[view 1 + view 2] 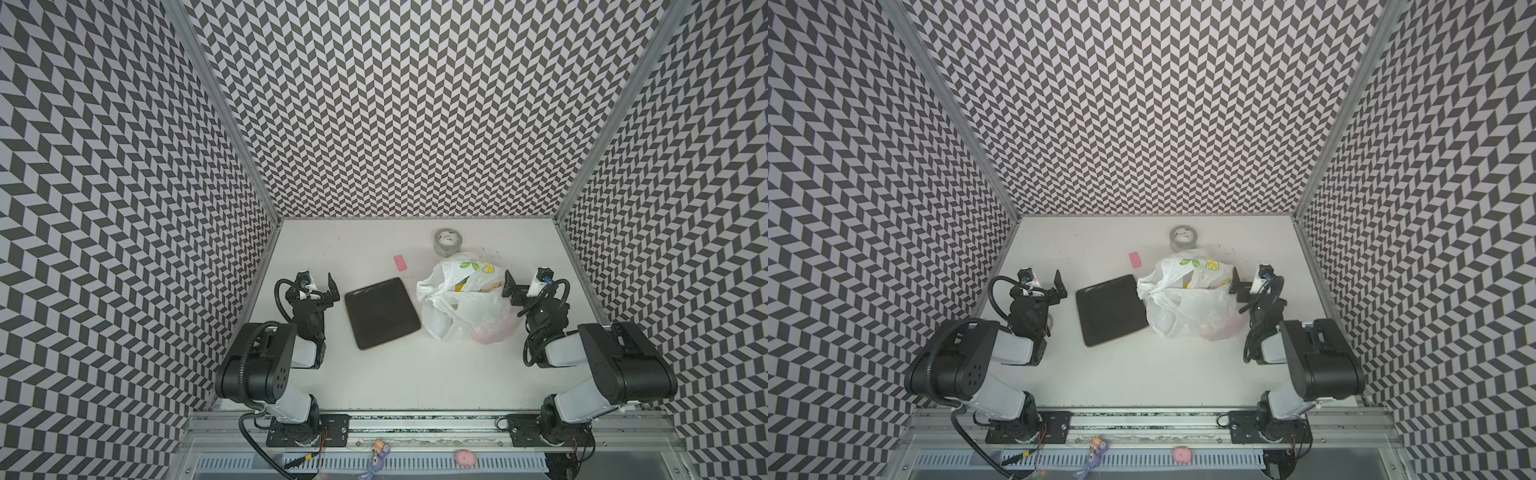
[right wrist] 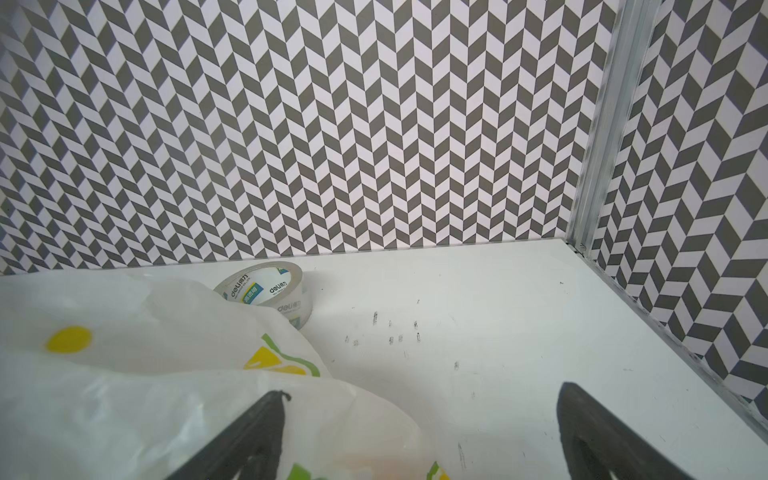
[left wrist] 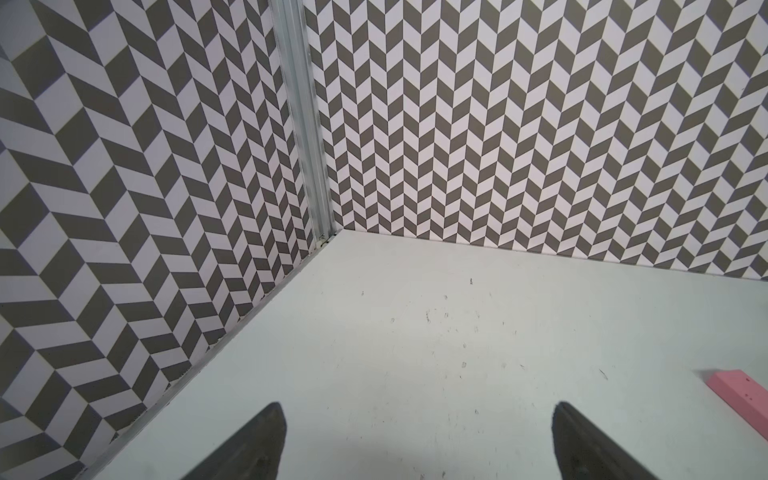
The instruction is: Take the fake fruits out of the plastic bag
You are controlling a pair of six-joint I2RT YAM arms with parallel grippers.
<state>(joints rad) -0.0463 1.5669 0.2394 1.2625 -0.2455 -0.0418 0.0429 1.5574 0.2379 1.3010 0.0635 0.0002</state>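
**Top views.** The plastic bag (image 1: 465,303) (image 1: 1187,299) lies crumpled on the white table (image 1: 395,382), right of centre. It sits between a dark square tray (image 1: 382,311) and the right gripper (image 1: 512,287). The bag is thin, white and translucent, printed with yellow lemon slices and green leaves at its far end. A handle loop lies at its near left corner.

The fake fruits (image 1: 494,332) (image 1: 1219,328) are inside the bag. A peach-pink mass shows through the film at the near right end, and a yellow patch shows in the upper folds. Single fruits cannot be told apart.

A grey tape roll (image 1: 448,241) stands just beyond the bag. A pink block (image 1: 400,262) lies beyond the tray. The left gripper (image 1: 323,287) sits left of the tray. Both top views show this layout, but neither shows the jaw gaps clearly.

**Left wrist view.** The left gripper (image 3: 415,409) has its jaws spread wide over bare table and grips nothing. The pink block (image 3: 739,386) appears at the frame edge. The bag is outside this frame.

**Right wrist view.** The right gripper (image 2: 422,390) has its jaws spread wide and grips nothing. One of its fingers (image 2: 257,432) overlaps the bag film (image 2: 124,395) in the picture; contact cannot be confirmed. Only this view shows the tape roll (image 2: 266,291) with its printed label, partly hidden behind the bag. It also shows an orange tint through the film close to the gripper.
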